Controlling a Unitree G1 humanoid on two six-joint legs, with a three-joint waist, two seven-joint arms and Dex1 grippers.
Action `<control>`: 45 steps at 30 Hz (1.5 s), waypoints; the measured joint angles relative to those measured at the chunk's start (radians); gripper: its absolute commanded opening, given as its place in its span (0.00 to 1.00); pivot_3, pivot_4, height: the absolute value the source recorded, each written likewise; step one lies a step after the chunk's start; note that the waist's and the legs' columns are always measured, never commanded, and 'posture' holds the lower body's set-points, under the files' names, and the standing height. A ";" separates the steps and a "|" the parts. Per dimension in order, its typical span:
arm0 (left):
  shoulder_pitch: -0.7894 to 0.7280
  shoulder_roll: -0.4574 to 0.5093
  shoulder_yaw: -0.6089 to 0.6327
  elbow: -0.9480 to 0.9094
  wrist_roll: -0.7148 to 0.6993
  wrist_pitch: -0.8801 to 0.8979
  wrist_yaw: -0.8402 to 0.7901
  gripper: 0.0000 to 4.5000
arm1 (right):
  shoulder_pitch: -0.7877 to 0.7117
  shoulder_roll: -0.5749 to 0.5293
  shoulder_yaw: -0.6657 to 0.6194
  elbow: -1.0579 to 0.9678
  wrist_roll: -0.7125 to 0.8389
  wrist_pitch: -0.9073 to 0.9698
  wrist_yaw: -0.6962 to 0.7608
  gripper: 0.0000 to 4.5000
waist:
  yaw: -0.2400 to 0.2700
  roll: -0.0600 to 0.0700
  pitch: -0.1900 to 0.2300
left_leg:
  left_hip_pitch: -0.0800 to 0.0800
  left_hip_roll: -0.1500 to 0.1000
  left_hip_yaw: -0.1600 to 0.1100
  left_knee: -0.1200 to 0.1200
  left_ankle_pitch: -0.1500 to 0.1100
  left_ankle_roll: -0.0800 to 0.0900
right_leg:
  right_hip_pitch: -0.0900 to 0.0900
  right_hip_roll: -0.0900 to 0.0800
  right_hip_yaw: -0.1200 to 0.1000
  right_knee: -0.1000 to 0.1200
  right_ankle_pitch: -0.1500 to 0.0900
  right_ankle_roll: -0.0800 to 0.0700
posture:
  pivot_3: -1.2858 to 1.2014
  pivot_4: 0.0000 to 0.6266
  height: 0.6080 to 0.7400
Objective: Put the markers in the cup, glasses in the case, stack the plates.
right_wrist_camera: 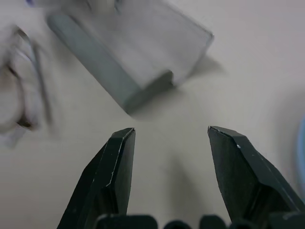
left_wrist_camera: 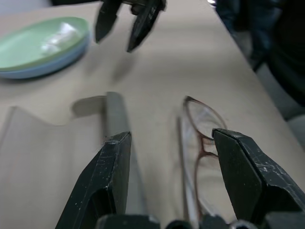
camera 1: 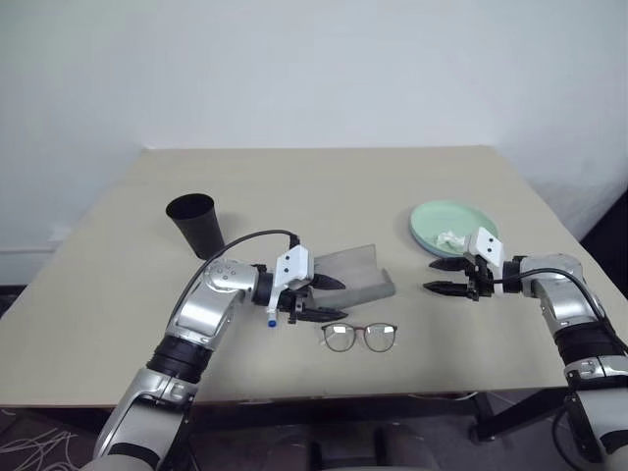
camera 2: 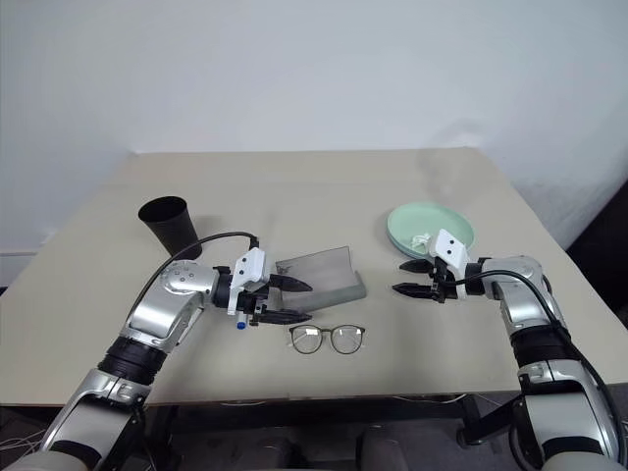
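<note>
While both arms hung low over the beige tabletop, neither pincer held anything. Farthest left stood the black tapered plastic cup, upright, rim up to take the marker, well behind and left of the left pincer.

The slim white marker with a blue end showed just under the left wrist, blue tip down; whether it lay on the table or rode against the hand I could not tell. The left pincer stood part open, empty, aimed rightward. The flat grey glasses case with its pale translucent lid lay just behind its fingertips, lid raised, so open to receive. The thin dark wire-framed eyeglasses lay just ahead and to the near side of those tips, lenses flat, arms apparently folded. In the left wrist view one finger sat over the case edge, the other over the frame.

Right of the case, the right pincer was moderately open, empty, pointing left toward the case, clear of it. Just behind it lay the mint green plate already stacked on the light blue plate, a crumpled white paper on top.
</note>
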 measured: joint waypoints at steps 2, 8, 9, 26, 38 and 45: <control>-0.016 -0.009 -0.010 0.025 0.008 -0.018 -0.012 0.63 | 0.009 0.016 -0.026 0.002 0.031 -0.006 -0.001 0.58 | 0.000 0.000 0.000 | 0.000 0.000 0.000 0.000 0.000 0.000 | 0.000 0.000 0.000 0.000 0.000 0.000 | 0.52 0.00 0.94; -0.077 -0.049 -0.035 0.122 0.039 -0.063 -0.023 0.63 | 0.045 0.048 -0.081 0.025 0.098 -0.039 -0.002 0.58 | 0.002 0.000 0.000 | 0.000 0.000 -0.001 0.000 0.000 0.000 | 0.001 -0.001 0.000 0.000 0.000 0.000 | 0.52 0.00 0.94; -0.088 -0.056 -0.041 0.141 0.046 -0.068 -0.024 0.63 | 0.052 0.050 -0.082 0.032 0.104 -0.039 -0.002 0.58 | 0.001 0.000 0.000 | -0.001 0.000 -0.001 0.000 0.000 0.001 | 0.000 -0.001 0.001 0.000 0.000 0.000 | 0.52 0.00 0.94; -0.159 -0.106 -0.156 0.231 0.161 -0.155 -0.089 0.63 | 0.123 0.056 -0.061 0.002 0.102 -0.094 -0.017 0.58 | 0.001 -0.001 0.000 | -0.001 0.001 -0.001 0.001 0.000 0.001 | 0.000 0.000 0.002 0.000 0.000 0.001 | 0.52 0.00 0.94; -0.191 -0.132 -0.194 0.287 0.225 -0.180 -0.099 0.34 | 0.138 0.065 -0.050 -0.011 0.101 -0.095 -0.051 0.59 | 0.001 -0.001 0.000 | -0.001 0.001 -0.001 0.002 0.000 0.002 | 0.000 -0.001 0.002 0.000 0.000 0.001 | 0.52 0.00 0.94; -0.204 -0.147 -0.199 0.305 0.240 -0.194 -0.091 0.01 | 0.151 0.065 -0.048 -0.018 0.100 -0.097 -0.070 0.59 | 0.001 -0.001 0.000 | -0.001 0.001 -0.001 0.002 0.000 0.002 | 0.000 -0.001 0.002 0.000 0.000 0.001 | 0.52 0.00 0.94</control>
